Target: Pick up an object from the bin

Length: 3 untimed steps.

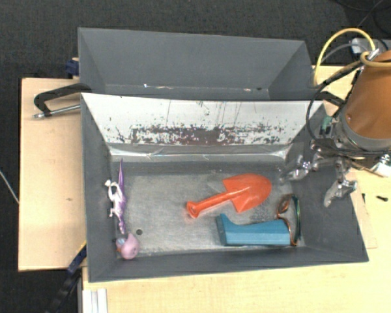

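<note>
Since the arm comes in from the right, my tool (320,182) sits over the right-hand sloped wall of the grey metal bin (182,57), up off the floor and not down among the things. Its two metal fingers (302,168) are spread apart with nothing between them, so no grab to report. The big orange cover (378,96) on the wrist and a loop of yellow cable (332,41) are up behind it.

Closest thing to the tool is a small dark-rimmed loop (290,214), maybe a pair of toy glasses, though I honestly can't tell what it is. It lies at the right end of the bin floor, just below and left of the fingers. It's right up against the right end of a blue plastic block-shaped piece (254,232), which lies flat along the front edge of the floor. Just behind that is an orange plastic toy shovel (238,193), blade towards the tool, handle pointing left to the middle of the floor. The blade is just beside the blue piece, but I can't tell if they touch.

Well apart from all that, along the left wall, there's a thin purple and white toy figure (117,201) lying lengthwise. A small pink ball (127,246) sits in the front-left corner, right at its lower end.
</note>
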{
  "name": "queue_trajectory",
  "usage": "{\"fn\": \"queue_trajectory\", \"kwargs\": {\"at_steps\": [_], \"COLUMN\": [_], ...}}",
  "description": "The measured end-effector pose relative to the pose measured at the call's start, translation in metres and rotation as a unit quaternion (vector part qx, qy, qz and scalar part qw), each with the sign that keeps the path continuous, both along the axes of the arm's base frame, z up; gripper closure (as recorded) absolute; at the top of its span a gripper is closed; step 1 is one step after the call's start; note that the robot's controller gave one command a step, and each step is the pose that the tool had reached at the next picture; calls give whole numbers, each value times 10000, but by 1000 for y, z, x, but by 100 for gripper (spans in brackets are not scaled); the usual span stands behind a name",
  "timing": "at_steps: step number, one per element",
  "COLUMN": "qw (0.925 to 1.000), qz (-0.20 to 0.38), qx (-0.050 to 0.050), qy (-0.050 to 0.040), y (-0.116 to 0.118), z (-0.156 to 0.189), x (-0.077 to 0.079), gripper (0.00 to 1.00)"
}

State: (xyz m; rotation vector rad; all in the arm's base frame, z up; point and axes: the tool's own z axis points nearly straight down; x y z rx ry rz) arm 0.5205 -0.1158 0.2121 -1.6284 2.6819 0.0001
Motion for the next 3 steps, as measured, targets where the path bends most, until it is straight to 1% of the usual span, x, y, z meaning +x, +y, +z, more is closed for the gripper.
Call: {"fn": "queue_trajectory", "kwargs": {"at_steps": [1,2,3], "qw": [10000,9984,9845], "qz": [-25,558,1756], "qx": [-20,-14,-48], "qy": [-48,4,-16], "y": [-1,14,32], "z": [-31,-80,-138], "x": [4,19,23], "gripper": [0,0,100]}}
